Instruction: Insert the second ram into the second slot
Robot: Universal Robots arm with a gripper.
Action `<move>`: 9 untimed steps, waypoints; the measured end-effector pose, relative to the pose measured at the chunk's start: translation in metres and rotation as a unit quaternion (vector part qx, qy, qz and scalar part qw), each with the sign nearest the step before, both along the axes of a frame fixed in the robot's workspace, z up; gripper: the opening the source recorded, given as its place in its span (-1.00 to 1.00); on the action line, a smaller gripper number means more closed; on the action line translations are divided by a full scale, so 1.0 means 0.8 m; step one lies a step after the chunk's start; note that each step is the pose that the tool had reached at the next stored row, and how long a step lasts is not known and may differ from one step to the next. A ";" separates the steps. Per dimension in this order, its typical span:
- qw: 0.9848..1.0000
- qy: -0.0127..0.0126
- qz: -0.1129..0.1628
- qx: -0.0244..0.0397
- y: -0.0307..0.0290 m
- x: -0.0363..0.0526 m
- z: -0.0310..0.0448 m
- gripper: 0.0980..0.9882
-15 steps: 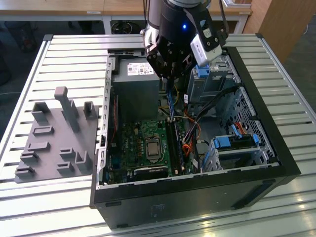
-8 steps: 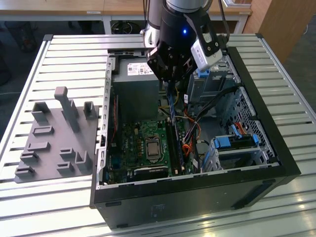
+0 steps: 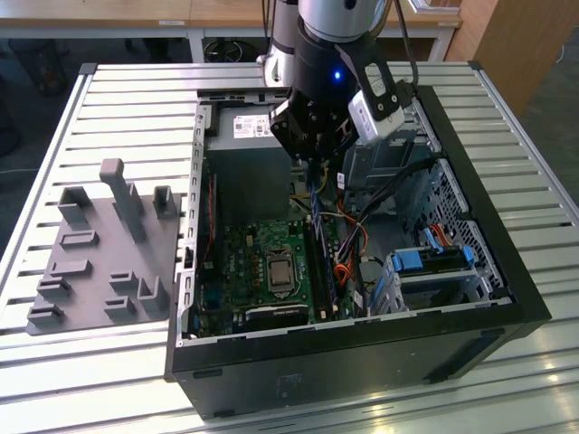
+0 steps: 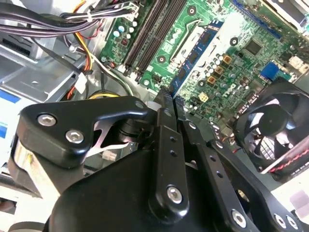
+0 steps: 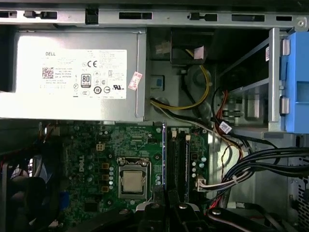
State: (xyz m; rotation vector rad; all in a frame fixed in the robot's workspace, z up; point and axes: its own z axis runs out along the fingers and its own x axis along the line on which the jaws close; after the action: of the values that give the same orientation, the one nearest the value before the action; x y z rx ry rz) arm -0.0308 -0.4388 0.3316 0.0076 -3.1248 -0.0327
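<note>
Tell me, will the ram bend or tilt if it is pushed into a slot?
Probably stiff: the ram is a flat board and looks straight in the gripper. Likely fragile: chips sit bare on its face. It may tilt, as the gripper pinches only a narrow part.

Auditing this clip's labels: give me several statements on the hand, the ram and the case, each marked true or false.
1. The hand grips the blue ram stick. True.
2. The computer case is closed. False: its side is open and the motherboard is exposed.
3. A grey fixture lies on the table, to the exterior view's left of the case. True.
4. A cooler covers the processor. False: it is bare.
</note>
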 end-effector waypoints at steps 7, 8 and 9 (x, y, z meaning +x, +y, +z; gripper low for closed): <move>1.000 -0.001 0.000 0.000 -0.0023 0.000 -0.0119 -0.91; 1.000 -0.001 0.000 0.000 -0.0025 0.000 -0.0139 -0.91; 1.000 -0.001 0.000 0.000 -0.0029 0.000 -0.0161 -0.91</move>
State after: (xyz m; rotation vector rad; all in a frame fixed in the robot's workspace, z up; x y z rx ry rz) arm -0.0307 -0.4412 0.3187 0.0089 -3.1264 -0.0326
